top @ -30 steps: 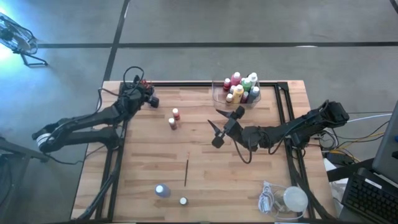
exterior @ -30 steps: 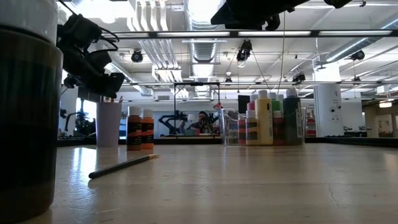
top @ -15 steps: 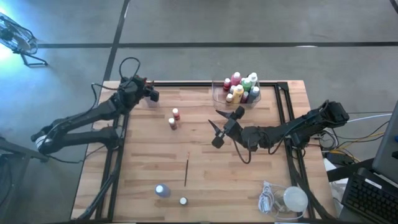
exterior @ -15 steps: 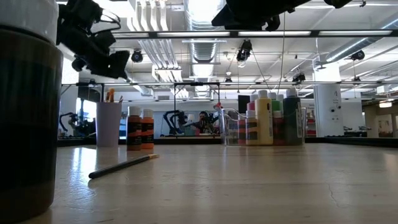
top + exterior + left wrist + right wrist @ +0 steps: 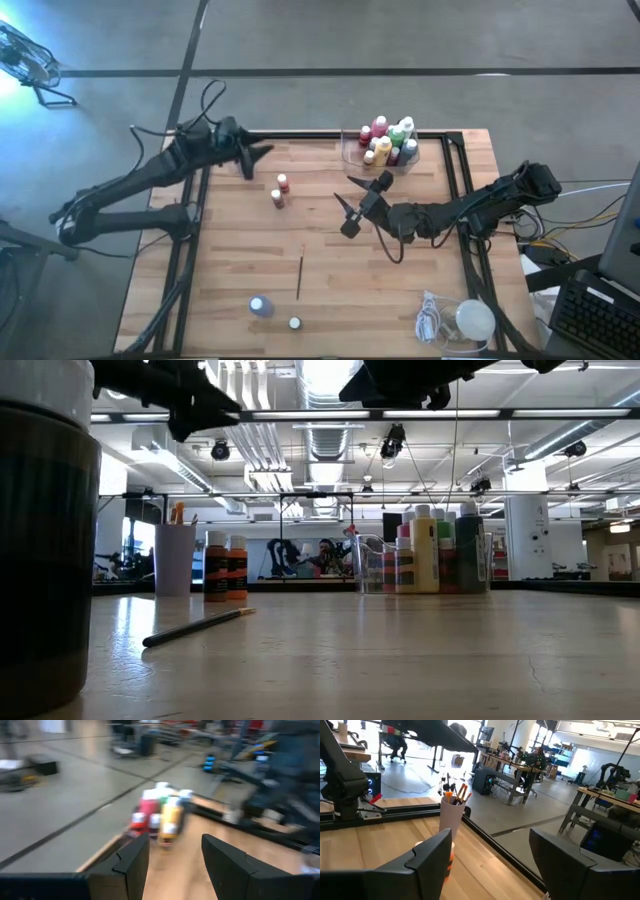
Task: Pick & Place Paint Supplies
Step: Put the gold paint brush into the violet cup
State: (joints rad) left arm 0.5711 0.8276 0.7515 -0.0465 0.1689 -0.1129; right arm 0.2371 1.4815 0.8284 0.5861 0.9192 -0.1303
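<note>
My left gripper [image 5: 258, 160] hangs open and level above the table's far left corner, holding nothing; its wrist view looks between the fingers [image 5: 175, 845] toward the bottles. A purple cup [image 5: 174, 558] with brushes in it stands below it. Two orange-red bottles [image 5: 281, 190] stand upright near the cup. A clear tray [image 5: 352, 150] at the far edge holds several paint bottles [image 5: 388, 138]. A thin paintbrush [image 5: 300, 276] lies flat mid-table. A purple bottle [image 5: 261, 306] and a small white-capped one [image 5: 294, 323] stand near the front edge. My right gripper [image 5: 350, 204] waits open and raised at the table's middle.
A white round lump with a coiled cord [image 5: 468, 320] lies at the near right corner. Black rails [image 5: 460, 190] run along the table's left, right and far sides. Bare wood lies between the loose brush and the tray.
My left gripper has risen from just over the purple cup and swung toward the table's right, tipping from pointing down to level. It has opened. Brush tips now show above the cup's rim, where the gripper covered them before.
</note>
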